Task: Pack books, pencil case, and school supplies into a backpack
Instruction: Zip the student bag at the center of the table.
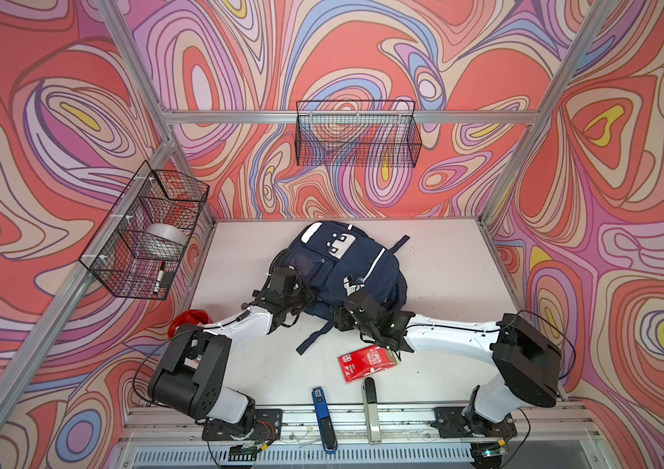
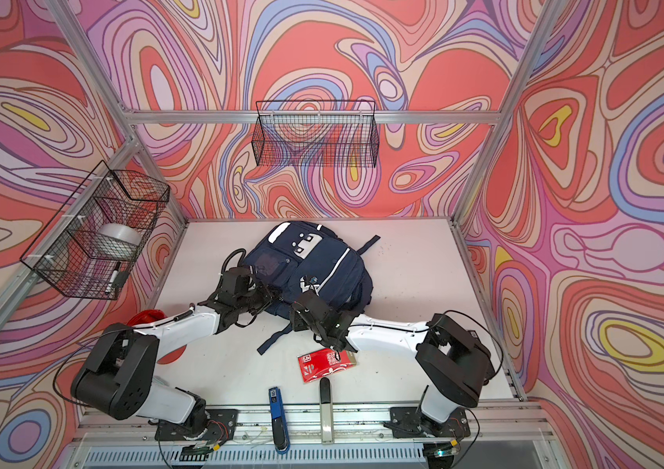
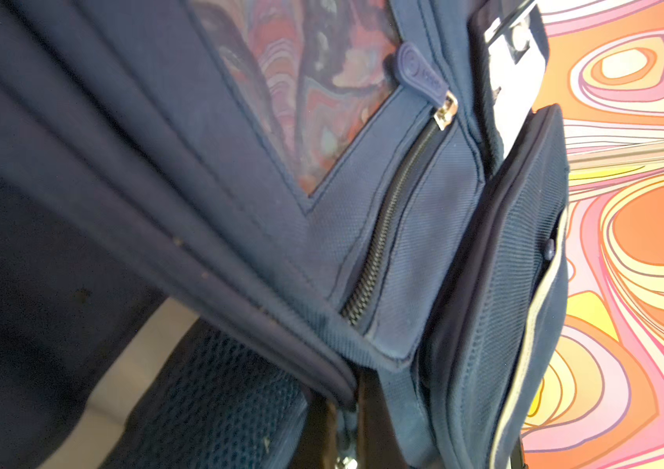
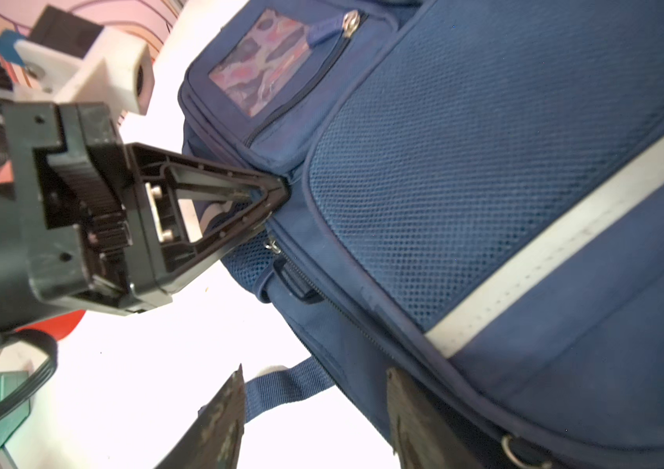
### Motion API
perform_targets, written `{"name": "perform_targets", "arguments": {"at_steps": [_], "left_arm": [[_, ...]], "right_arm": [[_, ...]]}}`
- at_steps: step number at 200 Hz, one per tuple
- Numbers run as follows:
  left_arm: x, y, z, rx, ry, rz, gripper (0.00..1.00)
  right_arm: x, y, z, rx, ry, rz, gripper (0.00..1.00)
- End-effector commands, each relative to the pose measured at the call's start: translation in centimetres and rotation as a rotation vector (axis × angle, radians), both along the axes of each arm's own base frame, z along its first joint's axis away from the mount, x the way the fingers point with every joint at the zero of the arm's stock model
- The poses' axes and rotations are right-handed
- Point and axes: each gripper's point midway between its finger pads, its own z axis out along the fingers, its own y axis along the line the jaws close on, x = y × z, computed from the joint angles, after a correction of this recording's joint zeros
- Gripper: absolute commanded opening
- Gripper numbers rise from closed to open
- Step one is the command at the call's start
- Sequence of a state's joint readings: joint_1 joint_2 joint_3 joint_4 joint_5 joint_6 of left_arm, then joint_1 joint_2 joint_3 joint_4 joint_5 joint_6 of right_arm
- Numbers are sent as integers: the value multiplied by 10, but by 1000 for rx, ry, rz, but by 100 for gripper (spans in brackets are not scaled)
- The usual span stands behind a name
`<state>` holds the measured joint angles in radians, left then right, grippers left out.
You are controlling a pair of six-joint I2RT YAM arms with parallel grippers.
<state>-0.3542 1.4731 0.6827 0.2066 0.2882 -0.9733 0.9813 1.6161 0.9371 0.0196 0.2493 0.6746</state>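
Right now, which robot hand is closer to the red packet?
Right. The right hand hovers open at the near edge of the backpack, just beyond the red packet. The left hand is farther off, pinching the backpack at a pocket corner.

Swirl-patterned walls (image 1: 363,61), aluminium frame (image 1: 241,117), black wire baskets (image 1: 356,134), white tabletop (image 1: 444,264).

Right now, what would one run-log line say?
left gripper: shut on backpack | right gripper: open, by backpack | red packet: on table, unpacked
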Motion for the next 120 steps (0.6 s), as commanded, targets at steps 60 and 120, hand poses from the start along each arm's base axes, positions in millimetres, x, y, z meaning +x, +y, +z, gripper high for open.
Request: {"name": "perform_targets", "arguments": {"at_steps": [60, 120], "left_arm": [[6, -23, 63, -186, -81, -45, 0], [1, -27, 82, -236, -94, -62, 0]], "right_arm": [[13, 19, 24, 56, -146, 65, 59], [21, 26, 14, 46, -159, 50, 57]]}}
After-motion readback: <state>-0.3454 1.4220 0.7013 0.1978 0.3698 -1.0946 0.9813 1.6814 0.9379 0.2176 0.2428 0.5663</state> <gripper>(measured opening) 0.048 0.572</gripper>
